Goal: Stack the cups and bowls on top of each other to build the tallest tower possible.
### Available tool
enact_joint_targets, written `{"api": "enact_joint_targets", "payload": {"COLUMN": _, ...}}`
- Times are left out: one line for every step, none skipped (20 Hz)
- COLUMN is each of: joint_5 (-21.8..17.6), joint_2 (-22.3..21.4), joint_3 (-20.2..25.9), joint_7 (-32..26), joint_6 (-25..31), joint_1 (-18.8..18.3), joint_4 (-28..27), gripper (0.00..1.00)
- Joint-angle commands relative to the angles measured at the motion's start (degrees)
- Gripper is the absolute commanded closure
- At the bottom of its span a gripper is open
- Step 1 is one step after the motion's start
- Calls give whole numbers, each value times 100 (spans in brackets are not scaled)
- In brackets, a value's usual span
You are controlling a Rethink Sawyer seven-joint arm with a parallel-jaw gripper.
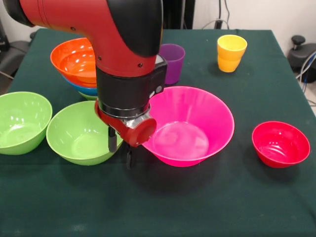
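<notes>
My gripper (121,151) hangs low between a lime green bowl (78,132) and the large pink bowl (192,123). Its two dark fingers stand apart, one over the green bowl's right rim, the other just outside it; nothing is held. A second lime green bowl (22,121) sits at the far left. Behind the arm, an orange bowl (74,60) rests in a blue bowl (87,91), with a green rim (89,97) showing beneath; this short tower is partly hidden by the arm. A purple cup (173,60) stands beyond the pink bowl. A yellow cup (231,47) stands at the back right. A small red bowl (280,143) lies right.
Everything stands on a dark green cloth-covered table (197,207). The red and black arm (123,49) fills the upper left and blocks part of the stacked bowls. Cables and a dark object (301,52) lie beyond the table's right edge.
</notes>
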Motion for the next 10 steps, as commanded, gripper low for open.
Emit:
{"api": "enact_joint_targets", "payload": {"joint_5": -476, "joint_2": 160, "joint_3": 299, "joint_7": -1395, "joint_6": 777, "joint_1": 10, "joint_4": -252, "gripper": 0}}
{"api": "enact_joint_targets", "payload": {"joint_5": -473, "joint_2": 152, "joint_3": 302, "joint_7": -1406, "joint_6": 769, "joint_1": -6, "joint_4": -242, "gripper": 0}}
{"api": "enact_joint_targets", "payload": {"joint_5": -474, "joint_2": 131, "joint_3": 297, "joint_7": -1420, "joint_6": 781, "joint_1": -17, "joint_4": -226, "gripper": 0}}
{"api": "enact_joint_targets", "payload": {"joint_5": -465, "joint_2": 93, "joint_3": 295, "joint_7": -1425, "joint_6": 779, "joint_1": -37, "joint_4": -159, "gripper": 0}}
{"api": "enact_joint_targets", "payload": {"joint_5": -462, "joint_2": 61, "joint_3": 291, "joint_7": -1436, "joint_6": 790, "joint_1": -55, "joint_4": -108, "gripper": 0}}
{"api": "enact_joint_targets", "payload": {"joint_5": -465, "joint_2": -10, "joint_3": 285, "joint_7": -1434, "joint_6": 723, "joint_1": -72, "joint_4": 18, "gripper": 0}}
{"api": "enact_joint_targets", "payload": {"joint_5": -472, "joint_2": -49, "joint_3": 269, "joint_7": -1447, "joint_6": 730, "joint_1": -83, "joint_4": 74, "gripper": 0}}
{"api": "enact_joint_targets", "payload": {"joint_5": -473, "joint_2": -90, "joint_3": 269, "joint_7": -1459, "joint_6": 680, "joint_1": -107, "joint_4": 169, "gripper": 0}}
{"api": "enact_joint_targets", "payload": {"joint_5": -481, "joint_2": -102, "joint_3": 260, "joint_7": -1457, "joint_6": 649, "joint_1": -122, "joint_4": 228, "gripper": 0}}
{"api": "enact_joint_targets", "payload": {"joint_5": -492, "joint_2": -151, "joint_3": 250, "joint_7": -1430, "joint_6": 534, "joint_1": -128, "joint_4": 365, "gripper": 0}}
